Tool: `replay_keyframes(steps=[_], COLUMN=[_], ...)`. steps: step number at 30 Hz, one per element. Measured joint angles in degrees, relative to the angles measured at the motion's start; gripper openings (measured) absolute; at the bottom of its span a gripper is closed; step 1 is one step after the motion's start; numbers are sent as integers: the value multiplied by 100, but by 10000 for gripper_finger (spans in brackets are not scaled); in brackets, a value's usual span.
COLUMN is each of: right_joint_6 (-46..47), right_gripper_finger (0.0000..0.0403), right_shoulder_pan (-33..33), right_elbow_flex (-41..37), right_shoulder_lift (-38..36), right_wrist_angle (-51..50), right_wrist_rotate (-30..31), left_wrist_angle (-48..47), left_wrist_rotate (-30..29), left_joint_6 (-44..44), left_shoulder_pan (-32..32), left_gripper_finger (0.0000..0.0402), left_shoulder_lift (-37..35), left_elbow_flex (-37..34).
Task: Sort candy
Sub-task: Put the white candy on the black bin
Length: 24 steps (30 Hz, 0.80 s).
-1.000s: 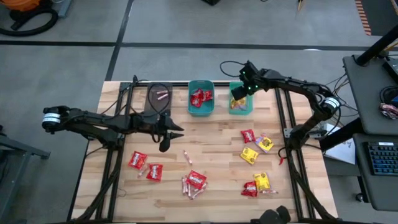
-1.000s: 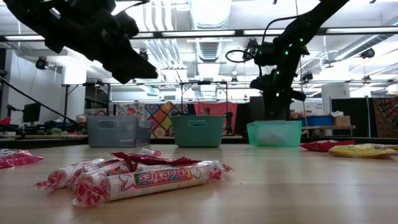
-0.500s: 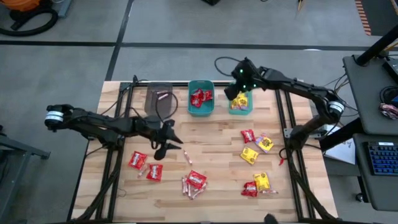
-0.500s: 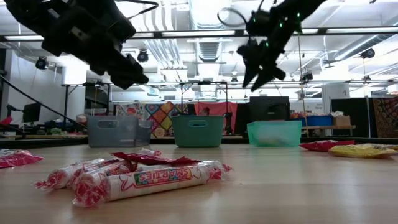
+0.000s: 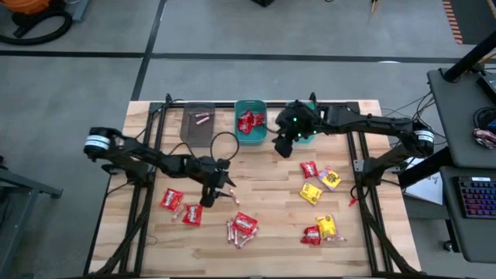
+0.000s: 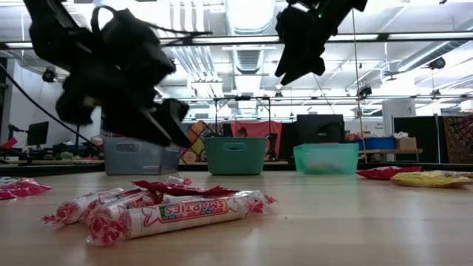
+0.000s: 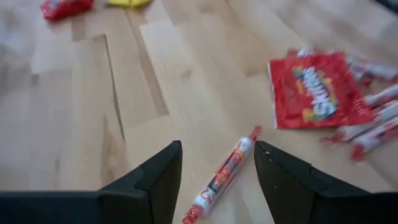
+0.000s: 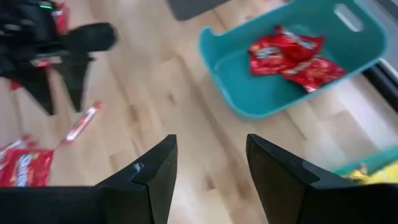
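On the bench (image 5: 263,174), three bins are lined along the far edge: a grey bin (image 5: 196,124) holding two stick sweets, a teal bin (image 5: 250,122) holding red packets, and a second teal bin (image 8: 373,171) with yellow packets, mostly hidden under the right arm. The left pincer (image 7: 217,180) is held just above one stick sweet (image 7: 222,175), its jaws apart on either side. The right pincer (image 8: 208,168) hangs empty with jaws apart beside the red-packet bin. Loose on the bench are counted five red packets (image 5: 171,200), three yellow packets (image 5: 311,193) and a cluster of stick sweets (image 5: 233,232).
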Motion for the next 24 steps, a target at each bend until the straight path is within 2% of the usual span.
replay_keyframes(steps=[7, 14, 18, 24], right_joint_6=[27, 33, 36, 36], right_gripper_finger=[183, 182, 182, 182], right_shoulder_pan=[397, 540, 551, 551], right_elbow_flex=[-20, -33, -79, -218], right_shoulder_lift=[13, 13, 13, 13], right_wrist_angle=[-10, 10, 14, 66], right_wrist_rotate=[4, 15, 21, 21], left_wrist_angle=[486, 595, 582, 363], left_wrist_rotate=[3, 28, 35, 11], left_joint_6=[8, -83, -135, -150], left_shoulder_pan=[0, 4, 4, 2], left_gripper_finger=[185, 165, 123, 21], left_shoulder_lift=[889, 1265, 1281, 1137], left_elbow_flex=[82, 179, 179, 175])
